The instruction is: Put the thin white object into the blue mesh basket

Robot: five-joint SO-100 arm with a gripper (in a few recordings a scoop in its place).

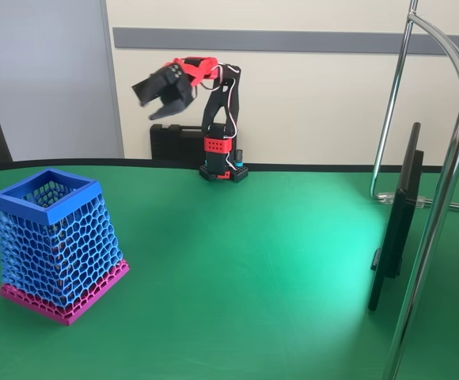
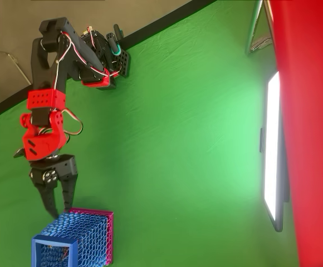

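Claw (image 2: 62, 204): raised above the green counter (image 1: 245, 269), fingers parted, grasping nothing.
Blue mesh basket (image 1: 55, 241): standing on the counter; in overhead view just beside the claw tips.

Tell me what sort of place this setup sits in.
Probably an office or lab demo room: a green-covered table against a plain wall with a grey rail, a flat monitor on the table, and chrome tubing.

basket (image 1: 55, 245) front-left on table (image 1: 237, 277) | arm base (image 1: 223, 170) behind | hand (image 1: 165, 93) raised
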